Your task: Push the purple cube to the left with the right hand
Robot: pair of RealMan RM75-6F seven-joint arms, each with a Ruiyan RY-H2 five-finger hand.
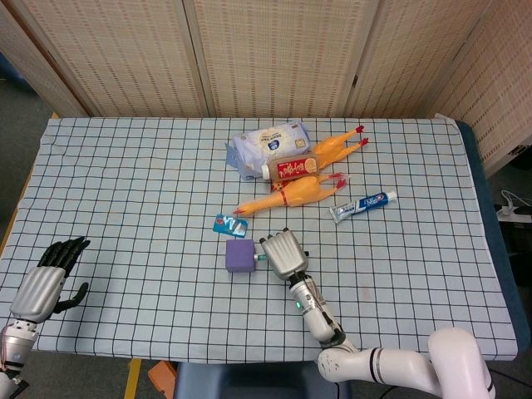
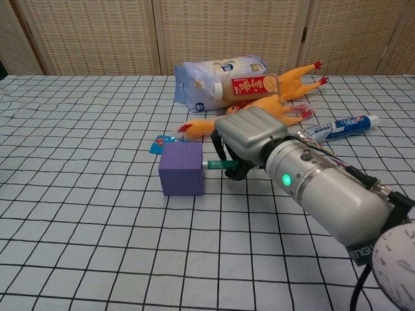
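The purple cube (image 1: pixel 239 256) (image 2: pixel 182 168) stands on the checked cloth, just below a small blue packet (image 1: pixel 230 224). My right hand (image 1: pixel 283 253) (image 2: pixel 249 133) is right beside the cube's right face, fingers curled downward. A thin green bar (image 2: pixel 215 165) pokes out from under the hand and touches that face. My left hand (image 1: pixel 48 283) rests at the table's near left corner with its fingers stretched out and nothing in it; only the head view shows it.
Behind the cube lie a long rubber chicken (image 1: pixel 291 195) (image 2: pixel 259 113), a second chicken (image 1: pixel 337 145), a red-labelled bottle (image 1: pixel 291 168), a white wipes pack (image 1: pixel 266 145) and a toothpaste tube (image 1: pixel 363 205) (image 2: pixel 340 125). Bare cloth stretches left of the cube.
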